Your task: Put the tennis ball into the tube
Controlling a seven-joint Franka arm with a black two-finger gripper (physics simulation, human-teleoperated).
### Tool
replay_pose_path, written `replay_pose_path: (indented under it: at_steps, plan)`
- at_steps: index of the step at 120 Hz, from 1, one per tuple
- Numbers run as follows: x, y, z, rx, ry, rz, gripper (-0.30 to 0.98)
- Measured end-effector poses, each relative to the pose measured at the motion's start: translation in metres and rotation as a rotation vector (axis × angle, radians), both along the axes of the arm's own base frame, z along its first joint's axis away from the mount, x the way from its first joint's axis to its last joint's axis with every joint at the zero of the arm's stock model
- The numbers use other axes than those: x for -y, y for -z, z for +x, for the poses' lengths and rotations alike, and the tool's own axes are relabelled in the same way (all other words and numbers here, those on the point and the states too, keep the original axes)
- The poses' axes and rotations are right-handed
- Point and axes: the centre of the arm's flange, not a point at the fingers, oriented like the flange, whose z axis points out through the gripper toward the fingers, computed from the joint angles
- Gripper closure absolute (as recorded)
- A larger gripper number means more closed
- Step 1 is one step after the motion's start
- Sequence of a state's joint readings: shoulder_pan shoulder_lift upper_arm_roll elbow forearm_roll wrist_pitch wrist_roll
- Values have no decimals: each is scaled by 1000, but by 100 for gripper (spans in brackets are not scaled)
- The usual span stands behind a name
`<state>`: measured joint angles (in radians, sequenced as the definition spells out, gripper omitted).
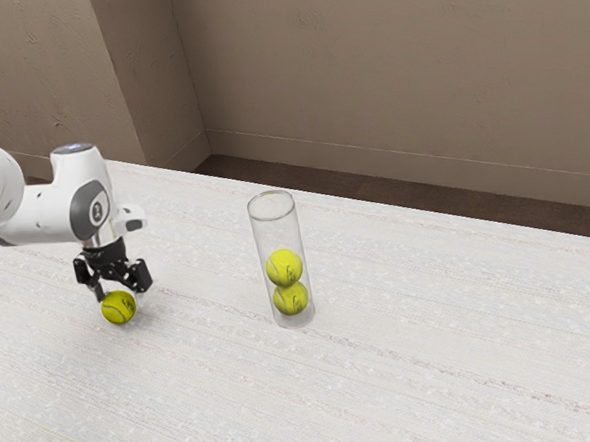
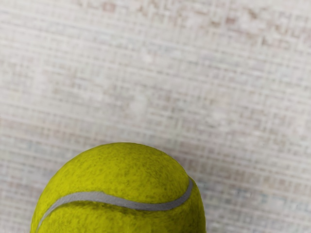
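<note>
From the exterior view's left, my white arm (image 1: pixel 49 214) reaches in over the pale bench (image 1: pixel 434 363), with my black tool (image 1: pixel 119 295) pointing down at its end. The tool is open, its two fingers spread apart over the loose tennis ball (image 1: pixel 119 310), one toward either side of it. The ball sits low, at and under the fingertips, just above or on the bench; I can't tell which. In the wrist view it looms large and yellow-green, a grey seam (image 2: pixel 97 196) curving across it, with the bench's woven-looking, faintly brown-flecked surface beyond.

Further to the exterior view's right, well apart from my tool, the clear tube (image 1: pixel 276 232) stands on the bench, its round rim uppermost. Two more balls are stacked inside: the lower ball (image 1: pixel 291 301) near the tube's base and the upper ball (image 1: pixel 284 268) resting on it. The space above them, up to the rim, is free. Behind the bench run a dark brown floor (image 1: pixel 425 213) and a plain brownish wall (image 1: pixel 387 85) with a baseboard (image 1: pixel 371 153).
</note>
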<state>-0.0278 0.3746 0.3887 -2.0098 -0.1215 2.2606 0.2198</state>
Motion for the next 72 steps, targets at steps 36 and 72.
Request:
replay_pose_path:
  at_steps: [36,72]
  plan:
    - [-8,28,-5,-28,-12,-15,0]
    - [-26,27,-2,11,-9,32,0]
